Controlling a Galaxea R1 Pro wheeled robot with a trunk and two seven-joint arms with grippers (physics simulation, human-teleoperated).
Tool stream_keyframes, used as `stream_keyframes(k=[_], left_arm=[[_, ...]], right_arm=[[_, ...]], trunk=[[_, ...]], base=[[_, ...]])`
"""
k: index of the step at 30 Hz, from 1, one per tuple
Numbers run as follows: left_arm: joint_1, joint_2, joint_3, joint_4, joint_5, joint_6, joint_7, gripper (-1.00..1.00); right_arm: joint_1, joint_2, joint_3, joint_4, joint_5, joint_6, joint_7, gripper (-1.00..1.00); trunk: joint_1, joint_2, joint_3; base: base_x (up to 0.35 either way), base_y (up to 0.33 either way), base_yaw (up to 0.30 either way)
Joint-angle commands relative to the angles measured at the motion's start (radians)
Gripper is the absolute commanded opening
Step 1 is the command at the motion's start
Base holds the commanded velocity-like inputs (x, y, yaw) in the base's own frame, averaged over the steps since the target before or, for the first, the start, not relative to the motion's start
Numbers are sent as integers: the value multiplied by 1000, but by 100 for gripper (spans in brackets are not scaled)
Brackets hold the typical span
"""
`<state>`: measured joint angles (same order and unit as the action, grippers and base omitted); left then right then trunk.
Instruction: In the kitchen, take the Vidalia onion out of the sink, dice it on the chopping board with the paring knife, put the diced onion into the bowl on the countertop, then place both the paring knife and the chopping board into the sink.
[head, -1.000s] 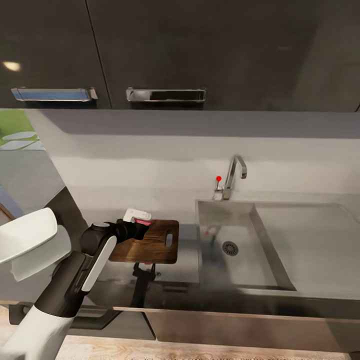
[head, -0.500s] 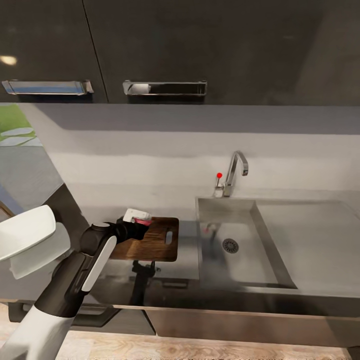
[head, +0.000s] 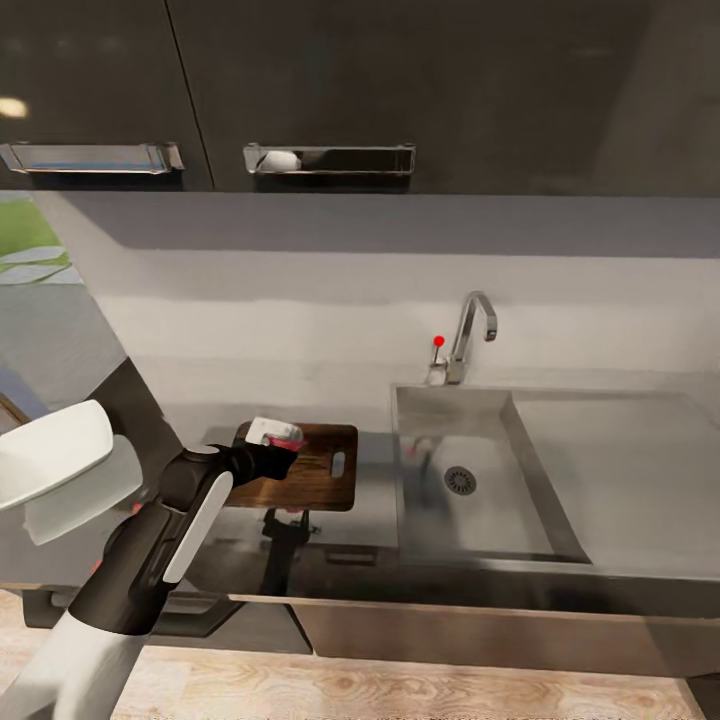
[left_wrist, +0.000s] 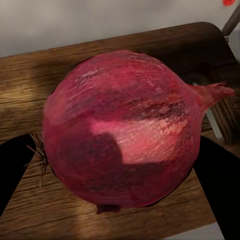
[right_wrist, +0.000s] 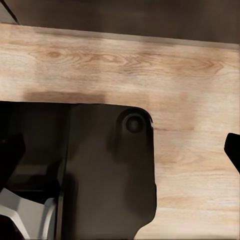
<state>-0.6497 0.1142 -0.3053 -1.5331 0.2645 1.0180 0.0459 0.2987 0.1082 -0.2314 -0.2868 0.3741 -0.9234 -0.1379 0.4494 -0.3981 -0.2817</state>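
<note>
Above the chopping board (head: 305, 466), the left tool (left_wrist: 120, 172) grips a red onion (left_wrist: 122, 127), its dark fingers (left_wrist: 12, 167) pressed against both sides. The board lies on the grey worktop (head: 375, 520), just beside the sink (head: 480, 480). The board is partly hidden by the arm. Behind the sink stands the tap (head: 470, 335). The right tool's state cannot be told; its camera faces wooden floor (right_wrist: 150, 65).

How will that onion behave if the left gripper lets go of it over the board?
The onion is rounded with a smooth, glossy skin, so it would probably roll on the flat chopping board. Its stem nub might stop it. It looks firm, likely not fragile, and the left gripper brackets its widest part.
</note>
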Motion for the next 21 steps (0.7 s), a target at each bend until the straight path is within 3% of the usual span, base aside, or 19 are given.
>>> stream_keyframes(k=[1,21], left_arm=[[-1,1,-1,-1,5,4,5,-100],[-1,1,-1,-1,5,4,5,-100]], right_arm=[[0,1,-3,-2,11,0,-8,100],[0,1,-3,-2,11,0,-8,100]], trunk=[[1,-2,-3],[1,-2,-35]], base=[[-2,0,0],[38,56,0]])
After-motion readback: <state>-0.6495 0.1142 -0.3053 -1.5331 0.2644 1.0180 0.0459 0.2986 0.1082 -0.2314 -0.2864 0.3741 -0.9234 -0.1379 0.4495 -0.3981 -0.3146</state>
